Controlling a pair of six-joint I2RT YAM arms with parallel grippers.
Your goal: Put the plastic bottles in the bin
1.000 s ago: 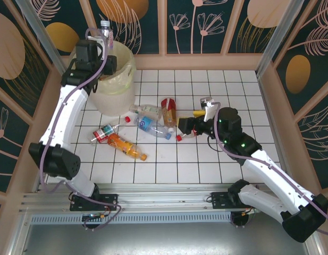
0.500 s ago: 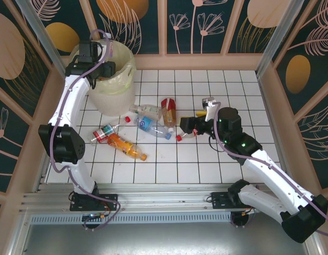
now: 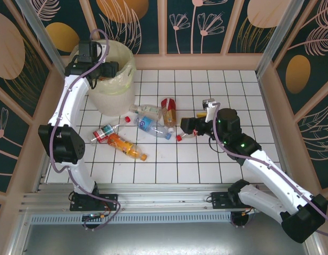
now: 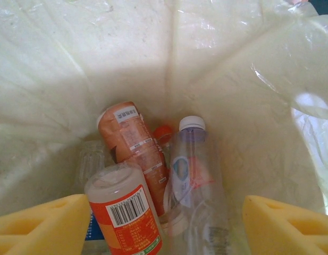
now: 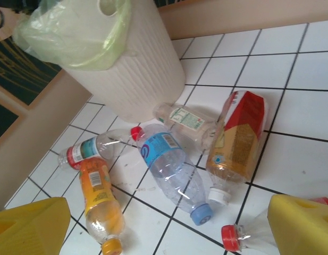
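My left gripper (image 3: 102, 69) hangs over the bin (image 3: 118, 90), a round white bucket with a pale yellow liner (image 4: 249, 79). It is open, its yellow pads wide apart and touching nothing (image 4: 166, 228). Below it in the bin lie plastic bottles: a clear one with a white cap (image 4: 194, 170), a brown-orange one (image 4: 134, 143) and a red-labelled one (image 4: 126, 212). My right gripper (image 3: 187, 127) is open above the floor bottles (image 5: 164, 228). To its left lie a blue-labelled clear bottle (image 5: 171, 170), a brown bottle with a red label (image 5: 235, 143) and an orange bottle (image 5: 97, 202).
More bottles lie on the white tiles: a clear one with a red cap (image 5: 92, 149), a clear green-labelled one (image 5: 185, 119) by the bin's foot, and a crushed one with a red cap (image 5: 243, 234) beside my right pad. Wooden walls (image 3: 270, 101) enclose the floor.
The left gripper held a clear bottle upright above the bin, moved over the bin's mouth and opened; the bottle now lies inside. The right gripper barely shifted.
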